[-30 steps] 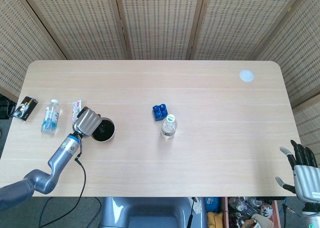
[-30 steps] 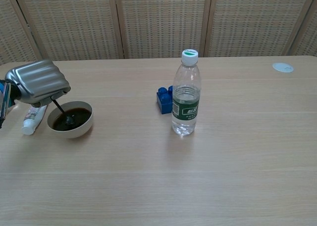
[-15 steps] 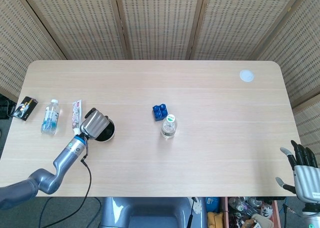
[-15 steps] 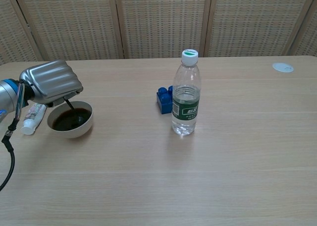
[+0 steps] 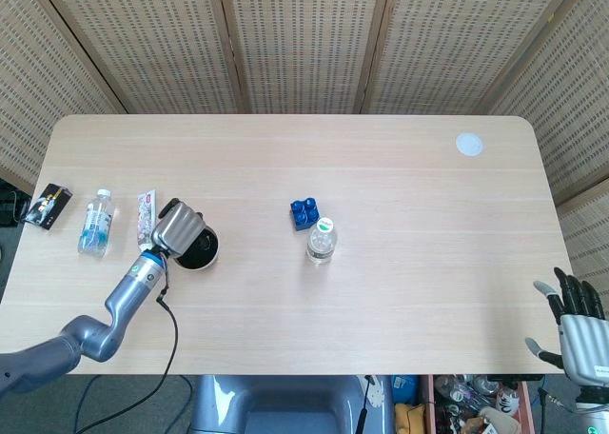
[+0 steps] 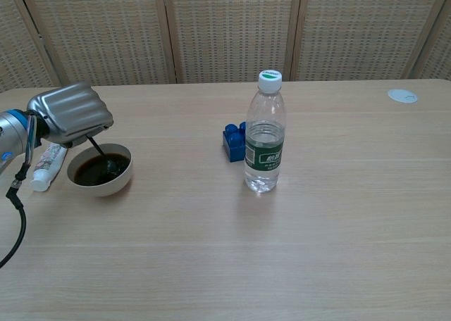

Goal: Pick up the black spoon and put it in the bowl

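Note:
The bowl (image 6: pixel 99 180) (image 5: pixel 207 258) has a pale outside and a dark inside and stands at the table's left. My left hand (image 6: pixel 70 114) (image 5: pixel 176 227) hovers over its far-left rim with fingers curled, holding the black spoon (image 6: pixel 104 159) by its handle. The spoon slants down with its scoop inside the bowl. In the head view the hand covers the spoon. My right hand (image 5: pixel 575 322) hangs off the table's front right corner, fingers spread, holding nothing; the chest view does not show it.
An upright water bottle (image 6: pixel 264 134) (image 5: pixel 322 241) stands mid-table beside blue toy bricks (image 6: pixel 233 139) (image 5: pixel 304 212). A tube (image 6: pixel 46 165) (image 5: pixel 145 216) lies just left of the bowl. Further left lie a small bottle (image 5: pixel 96 223) and a black packet (image 5: pixel 48 205). A white disc (image 5: pixel 469 145) sits far right.
The left hand shifted right over the bowl and then drew back slightly left. The spoon stayed in its grip, its scoop moving about inside the bowl. The right hand stayed still.

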Available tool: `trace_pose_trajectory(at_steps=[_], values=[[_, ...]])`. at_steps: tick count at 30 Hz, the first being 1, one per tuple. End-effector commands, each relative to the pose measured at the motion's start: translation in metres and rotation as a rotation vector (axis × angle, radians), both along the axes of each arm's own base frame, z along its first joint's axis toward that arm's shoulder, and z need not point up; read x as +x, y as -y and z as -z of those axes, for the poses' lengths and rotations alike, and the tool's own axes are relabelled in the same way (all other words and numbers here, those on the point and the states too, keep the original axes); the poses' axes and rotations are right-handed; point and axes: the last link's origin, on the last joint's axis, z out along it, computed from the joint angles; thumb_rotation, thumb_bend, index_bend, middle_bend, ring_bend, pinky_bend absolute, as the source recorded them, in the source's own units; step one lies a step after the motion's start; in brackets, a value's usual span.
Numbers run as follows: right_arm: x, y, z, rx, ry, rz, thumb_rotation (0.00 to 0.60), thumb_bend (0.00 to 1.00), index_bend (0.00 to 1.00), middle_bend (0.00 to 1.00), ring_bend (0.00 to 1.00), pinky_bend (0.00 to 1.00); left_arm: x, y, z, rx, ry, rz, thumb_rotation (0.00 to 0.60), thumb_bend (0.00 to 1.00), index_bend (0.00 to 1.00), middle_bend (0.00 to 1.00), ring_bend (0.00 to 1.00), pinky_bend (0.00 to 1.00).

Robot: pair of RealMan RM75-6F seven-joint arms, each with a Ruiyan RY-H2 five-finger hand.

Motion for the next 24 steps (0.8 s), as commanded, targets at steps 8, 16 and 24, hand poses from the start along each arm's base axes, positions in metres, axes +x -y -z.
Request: trace_pose_trajectory(at_steps=[8,16,24], values=[[0.003,0.005,0.002,0.008,0.002,-0.022,0.600,0.19,0.22,0.09,0.00,0.03,-0.015,0.023,-0.012,-0.044,0.004,0.004,0.600,0.42,0.65,0.78,0.73,0.73],[0.002,0.003,0.001,0.003,0.003,-0.018,0.600,0.19,0.22,0.09,0.00,0.03,0.002,0.027,-0.004,-0.074,0.048,0.025,0.600,0.42,0.65,0.78,0.73,0.73],[-0.002,-0.002,-0.002,-0.007,0.000,0.004,0.600,0.19,0.22,0.09,0.00,0.03,0.016,0.012,0.007,-0.046,0.075,0.006,0.600,0.42,0.65,0.78,0.73,0.73]])
